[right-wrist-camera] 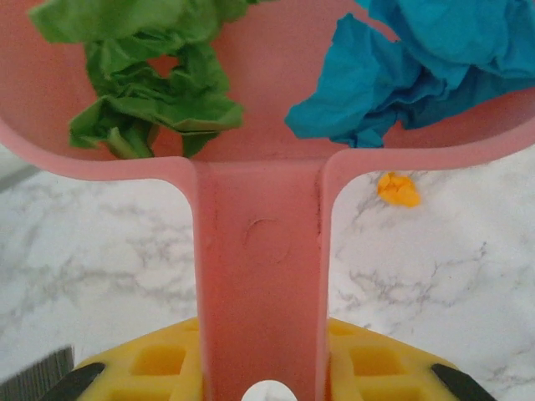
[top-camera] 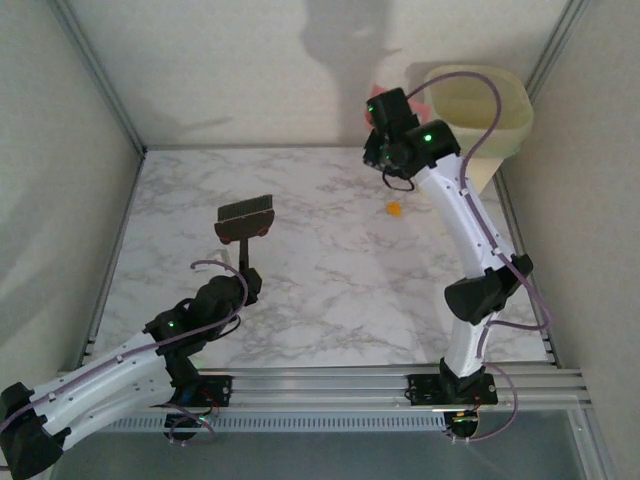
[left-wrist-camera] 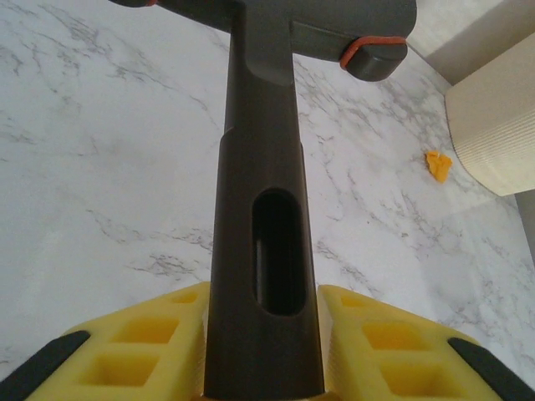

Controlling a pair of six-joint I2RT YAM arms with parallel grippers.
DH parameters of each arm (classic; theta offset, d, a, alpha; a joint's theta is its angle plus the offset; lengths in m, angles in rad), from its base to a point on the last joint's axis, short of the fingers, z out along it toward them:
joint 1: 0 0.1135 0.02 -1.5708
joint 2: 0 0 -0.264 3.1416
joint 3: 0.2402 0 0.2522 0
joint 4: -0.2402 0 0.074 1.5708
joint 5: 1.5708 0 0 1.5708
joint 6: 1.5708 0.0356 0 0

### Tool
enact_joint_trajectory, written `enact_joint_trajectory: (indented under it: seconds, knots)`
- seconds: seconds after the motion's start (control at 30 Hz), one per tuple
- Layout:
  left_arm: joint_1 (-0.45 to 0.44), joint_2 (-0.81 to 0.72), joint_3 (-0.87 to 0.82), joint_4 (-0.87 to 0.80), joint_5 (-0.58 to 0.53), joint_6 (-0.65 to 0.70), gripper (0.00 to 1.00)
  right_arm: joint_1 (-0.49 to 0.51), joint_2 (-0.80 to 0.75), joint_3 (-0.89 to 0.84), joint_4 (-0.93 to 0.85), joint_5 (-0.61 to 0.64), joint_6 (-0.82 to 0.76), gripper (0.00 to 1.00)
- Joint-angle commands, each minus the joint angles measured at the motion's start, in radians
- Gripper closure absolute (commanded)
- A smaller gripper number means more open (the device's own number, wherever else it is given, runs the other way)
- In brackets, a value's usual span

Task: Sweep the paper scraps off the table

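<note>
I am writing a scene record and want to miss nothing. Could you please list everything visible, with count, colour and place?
hand brush: one, dark brown, over the table's left half
dustpan: one, pink, held near the bin
green paper scrap: one clump, green, in the dustpan
blue paper scrap: one clump, blue, in the dustpan
orange paper scrap: one, orange, on the table near the bin
bin: one, cream, far right corner
table: one, white marble, grey veins
left pincer: one, yellow fingers, shut on the hand brush handle
right pincer: one, yellow fingers, shut on the dustpan handle
</note>
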Motion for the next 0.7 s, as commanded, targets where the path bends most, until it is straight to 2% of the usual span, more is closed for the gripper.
enact_joint_trajectory:
  seconds: [0.0, 0.17, 0.47, 0.67]
  knots:
    - [0.004, 0.009, -0.019, 0.036, -0.039, -0.002, 1.00, -0.068, 0.036, 0.099, -0.031, -0.085, -0.012, 1.00]
    - [0.004, 0.031, -0.019, 0.046, -0.045, 0.002, 1.00, -0.181, 0.103, 0.176, -0.011, -0.182, 0.039, 1.00]
    - [0.004, 0.039, -0.049, 0.094, -0.046, 0.007, 1.00, -0.315, 0.253, 0.347, 0.023, -0.327, 0.123, 1.00]
    - [0.004, 0.079, -0.076, 0.160, -0.057, 0.021, 1.00, -0.373, 0.298, 0.349, 0.104, -0.434, 0.188, 1.00]
